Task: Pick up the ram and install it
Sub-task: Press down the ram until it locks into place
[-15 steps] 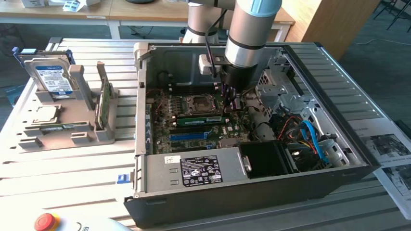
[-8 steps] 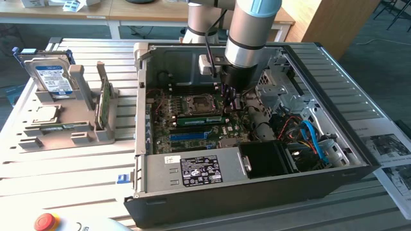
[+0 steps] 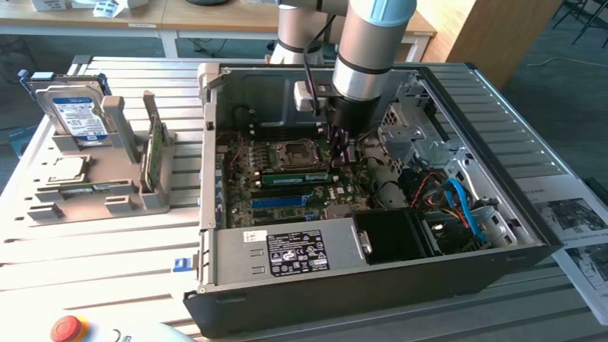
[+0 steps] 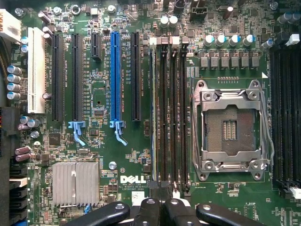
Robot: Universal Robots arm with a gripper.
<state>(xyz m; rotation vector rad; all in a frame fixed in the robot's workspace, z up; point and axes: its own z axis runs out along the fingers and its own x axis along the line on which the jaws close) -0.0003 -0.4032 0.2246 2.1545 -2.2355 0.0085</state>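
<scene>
Worktop (image 3: 95, 242), inside open PC case (image 3: 285, 303): found end effector (image 4: 164, 207) fully shut, grip unclear, right above ram (image 3: 295, 174) standing edge-up in memory slot beside CPU socket (image 4: 230, 129), long axis along slots.

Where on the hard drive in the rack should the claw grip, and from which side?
Its free top edge, from straight above, pinching the flat faces: the hard drive stands upright in the rack, its lower part seated in a slot.
</scene>
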